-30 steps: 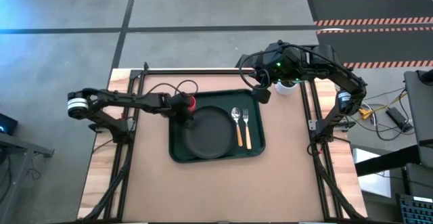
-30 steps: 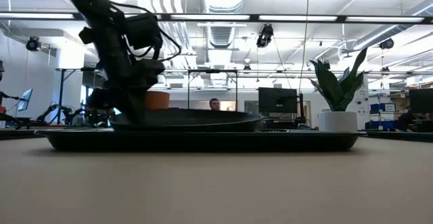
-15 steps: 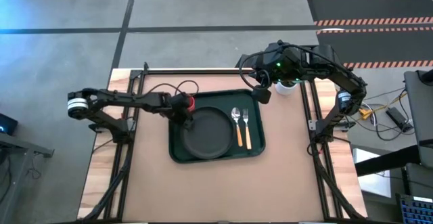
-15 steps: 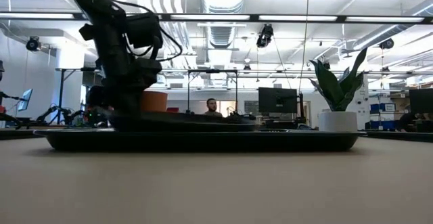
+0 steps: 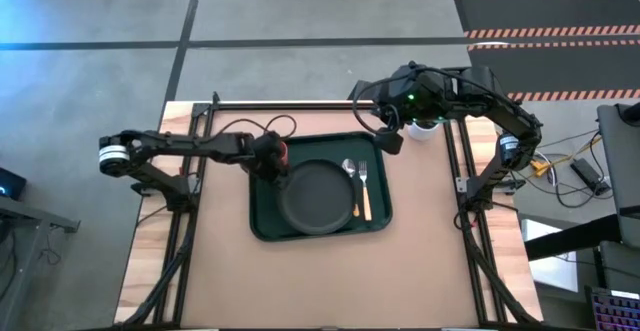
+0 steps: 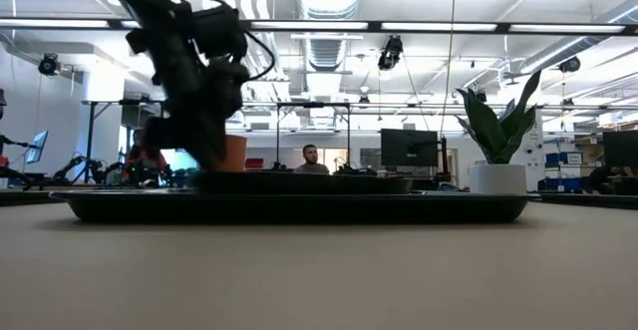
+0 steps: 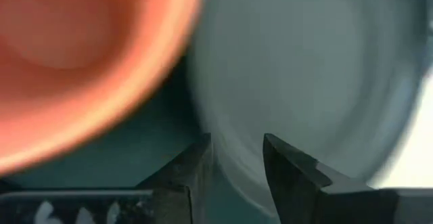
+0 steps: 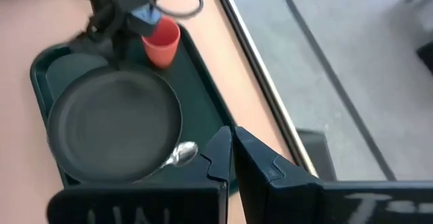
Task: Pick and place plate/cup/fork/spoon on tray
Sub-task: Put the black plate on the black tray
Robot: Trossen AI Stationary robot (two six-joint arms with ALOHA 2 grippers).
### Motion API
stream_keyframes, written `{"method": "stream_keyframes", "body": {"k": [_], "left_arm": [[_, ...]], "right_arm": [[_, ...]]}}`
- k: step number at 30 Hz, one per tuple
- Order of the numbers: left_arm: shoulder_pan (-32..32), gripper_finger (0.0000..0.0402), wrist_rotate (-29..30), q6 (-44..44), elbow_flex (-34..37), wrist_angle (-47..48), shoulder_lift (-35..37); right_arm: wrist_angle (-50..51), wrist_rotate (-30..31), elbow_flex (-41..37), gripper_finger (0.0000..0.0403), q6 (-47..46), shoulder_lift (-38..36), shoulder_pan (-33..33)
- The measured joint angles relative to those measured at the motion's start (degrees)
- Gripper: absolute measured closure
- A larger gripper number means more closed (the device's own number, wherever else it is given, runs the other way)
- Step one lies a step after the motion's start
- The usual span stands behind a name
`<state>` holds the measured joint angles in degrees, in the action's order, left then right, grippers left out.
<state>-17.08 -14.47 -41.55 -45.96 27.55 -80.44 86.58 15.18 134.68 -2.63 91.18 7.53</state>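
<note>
The dark plate lies flat in the green tray, with the red cup standing at the tray's far left corner. To the plate's right lie the spoon and the fork, both with orange handles. My left gripper is open at the plate's left rim, right beside the cup. One finger stands outside the rim and one over the plate. My right gripper is shut on nothing, above the tray's far right corner.
A white pot with a green plant stands at the table's far right, close to my right arm. A dark cable loop of my left arm hangs above the table beyond the cup. Bare table lies in front of the tray.
My left gripper has opened and let go of the plate. The plate's left edge was raised. It has dropped flat onto the tray and slid a little toward the spoon. The gripper has followed slightly toward the right.
</note>
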Motion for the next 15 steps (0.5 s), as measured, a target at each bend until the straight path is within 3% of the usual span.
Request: {"method": "stream_keyframes", "body": {"k": [3, 7, 15], "left_arm": [[0.2, 0.0288, -3.2, -0.1, -1.7, 0.0, 0.9], [0.5, 0.0288, -3.2, 0.1, -2.9, 0.7, 3.9], [1.9, 0.0288, 1.4, -1.5, -3.0, 9.5, 12.4]], "right_arm": [[3.0, 0.1, -0.4, 0.0394, -2.1, 0.4, 0.0], [3.4, 1.4, -2.8, 0.0394, -2.3, 0.9, 0.0], [3.3, 1.6, -11.9, 0.0394, -5.8, 0.7, 0.8]]}}
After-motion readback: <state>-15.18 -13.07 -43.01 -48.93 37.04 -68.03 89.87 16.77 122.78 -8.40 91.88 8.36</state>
